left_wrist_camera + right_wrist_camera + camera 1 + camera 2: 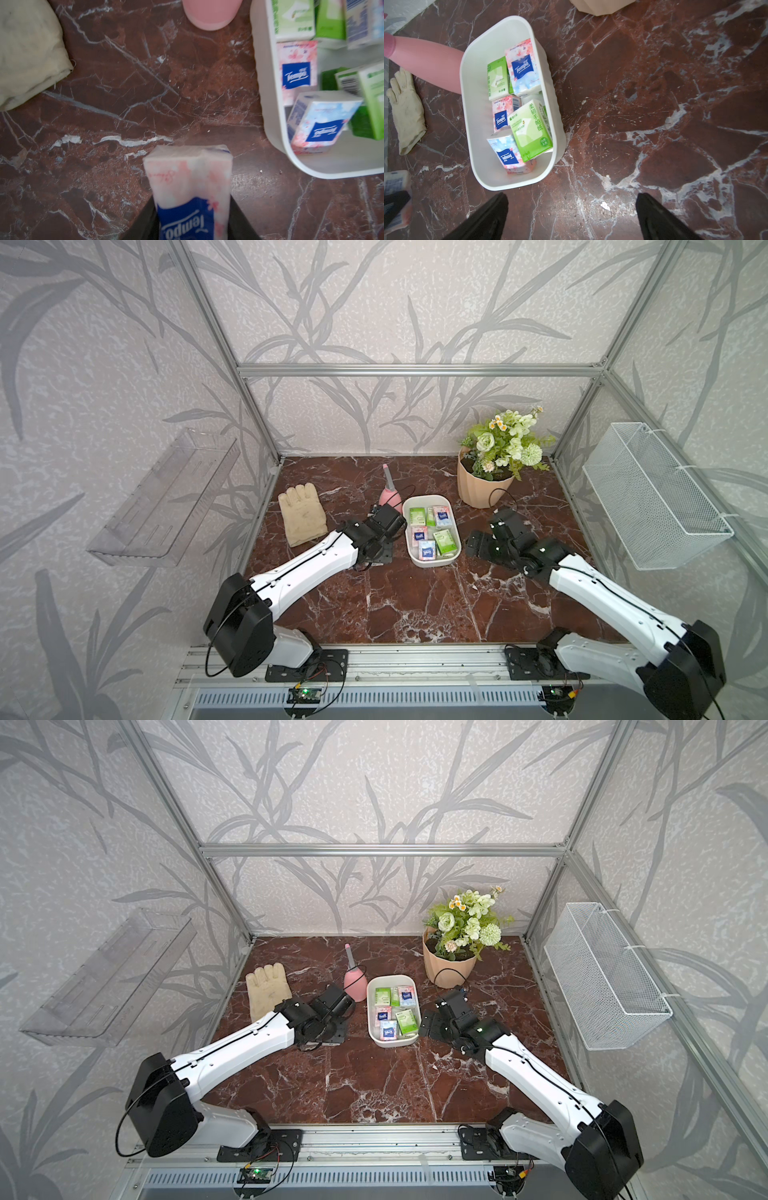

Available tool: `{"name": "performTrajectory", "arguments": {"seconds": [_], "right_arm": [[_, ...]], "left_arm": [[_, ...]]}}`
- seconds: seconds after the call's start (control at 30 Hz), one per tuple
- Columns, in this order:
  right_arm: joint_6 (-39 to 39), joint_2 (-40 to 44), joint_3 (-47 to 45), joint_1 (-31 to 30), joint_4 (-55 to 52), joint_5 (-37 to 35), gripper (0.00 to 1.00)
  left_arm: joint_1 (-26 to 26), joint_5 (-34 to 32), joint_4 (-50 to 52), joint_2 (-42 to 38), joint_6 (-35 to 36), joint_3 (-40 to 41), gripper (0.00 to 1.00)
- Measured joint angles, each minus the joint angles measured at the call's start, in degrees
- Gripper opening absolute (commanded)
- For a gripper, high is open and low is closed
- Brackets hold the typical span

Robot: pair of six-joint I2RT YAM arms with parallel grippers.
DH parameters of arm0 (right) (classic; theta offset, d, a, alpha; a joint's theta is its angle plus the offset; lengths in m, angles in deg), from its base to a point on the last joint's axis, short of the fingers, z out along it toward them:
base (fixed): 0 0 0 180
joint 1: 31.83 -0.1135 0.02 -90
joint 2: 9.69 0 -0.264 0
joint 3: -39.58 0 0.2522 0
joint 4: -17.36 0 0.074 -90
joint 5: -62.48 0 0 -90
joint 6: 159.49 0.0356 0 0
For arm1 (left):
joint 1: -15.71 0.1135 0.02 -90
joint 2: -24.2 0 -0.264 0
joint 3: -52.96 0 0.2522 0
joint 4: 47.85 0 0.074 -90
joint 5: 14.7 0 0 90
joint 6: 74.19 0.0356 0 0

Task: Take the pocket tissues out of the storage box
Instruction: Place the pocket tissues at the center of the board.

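Red-brown marble veined in white covers the counter (415, 605), inside a metal-framed cell with leaf-patterned wallpaper. The left fingers (239, 224) are clamped on one pink floral packet (189, 182), pinched across its width with the logo face toward the wrist camera. Its dark blue panel reads "Tempo", upside down from that angle. The packet hangs over bare counter just outside the wall of the storage box (268, 104), between it and the glove (27, 52), apparently so it can be laid down clear of both.

The right fingers (483, 218) are spread wide with nothing between them, above bare counter on the box's other side, probably waiting for a turn.

Inside the storage box (467, 104) lie the other pocket tissues (529, 128), loosely heaped and overlapping, so their count is uncertain. Pink-and-blue ones are marked "Tempo", one showing a barcode on its edge. Green-and-white ones carry Chinese characters down the face, and the finer print cannot be read. A pink bottle (429, 64) stands just beside the box, and a flower pot (484, 485) stands farther back.
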Motion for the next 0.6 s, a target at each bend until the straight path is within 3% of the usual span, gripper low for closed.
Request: {"name": "performTrajectory", "arguments": {"seconds": [0.3, 0.6], "right_arm": [[4.17, -12.85, 9.64, -8.17, -2.34, -4.24, 0.92], [6.27, -19.54, 14.34, -10.75, -2.75, -4.55, 0.83]], "left_arm": [[0.68, -0.85, -4.61, 0.02, -0.17, 8.33, 0.45], [2.97, -1.09, -11.28, 3.30, 0.11, 13.49, 0.46]]}}
